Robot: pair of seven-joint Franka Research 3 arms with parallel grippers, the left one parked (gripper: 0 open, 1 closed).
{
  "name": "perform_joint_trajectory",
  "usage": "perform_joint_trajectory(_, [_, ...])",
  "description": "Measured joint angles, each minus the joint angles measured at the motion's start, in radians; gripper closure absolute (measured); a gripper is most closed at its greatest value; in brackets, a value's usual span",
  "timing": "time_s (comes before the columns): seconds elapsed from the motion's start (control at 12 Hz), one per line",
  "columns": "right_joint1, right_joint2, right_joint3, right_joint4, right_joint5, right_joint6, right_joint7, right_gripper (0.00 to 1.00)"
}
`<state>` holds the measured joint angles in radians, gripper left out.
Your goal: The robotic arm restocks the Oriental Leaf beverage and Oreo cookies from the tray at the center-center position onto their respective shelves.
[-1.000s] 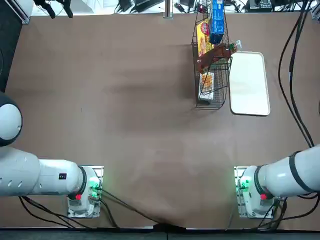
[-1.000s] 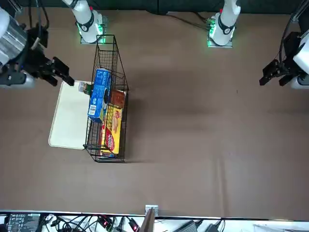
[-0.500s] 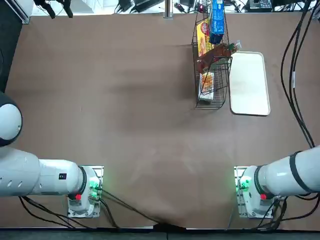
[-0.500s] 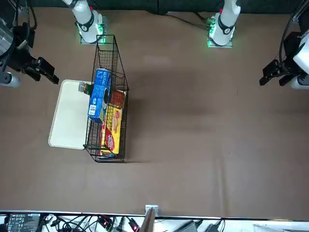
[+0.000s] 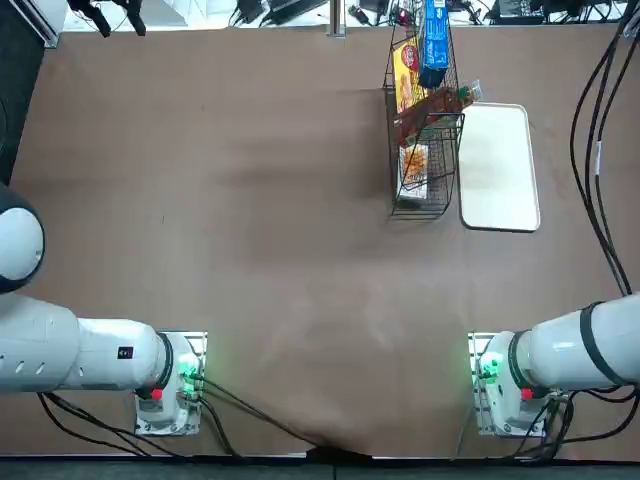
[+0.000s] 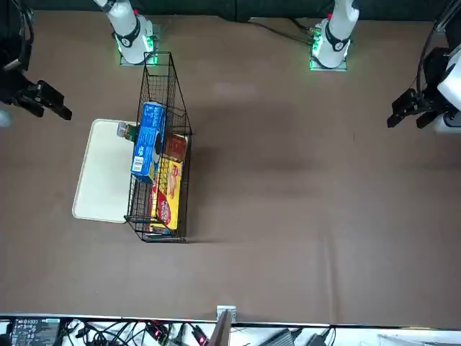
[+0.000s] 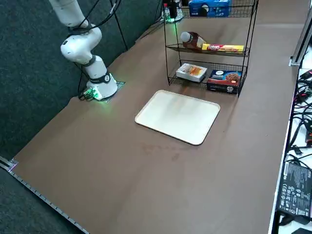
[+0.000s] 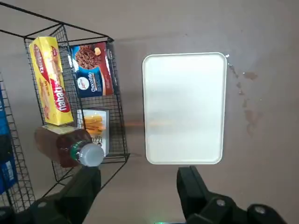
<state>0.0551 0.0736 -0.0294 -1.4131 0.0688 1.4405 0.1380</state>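
White tray [image 7: 178,117] lies bare beside the wire rack [image 7: 210,53]; above the bench [image 7: 161,185], the right gripper's jaws [image 8: 138,179] are released, seemingly clear of its edges.

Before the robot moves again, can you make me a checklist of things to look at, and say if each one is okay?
Tray has nothing left on it: ok.
Tea bottle is on the rack's middle shelf, beside the yellow packet: ok.
Bottle fully inside the rack: not ok, its white cap pokes past the edge.
Blue packet is on the top shelf: ok.
Right tool is open and holds nothing: ok.
Bottle safe from rolling: cannot tell.
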Motion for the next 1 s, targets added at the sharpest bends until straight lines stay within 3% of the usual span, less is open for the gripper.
perform_joint_trajectory(0.5, [-0.107,-0.047,0.024,-0.072,-0.014,0.002,-0.124,0.00])
perform_joint_trajectory(1.0, [-0.098,-0.134,0.053,-0.224,-0.051,0.111,-0.126,0.00])
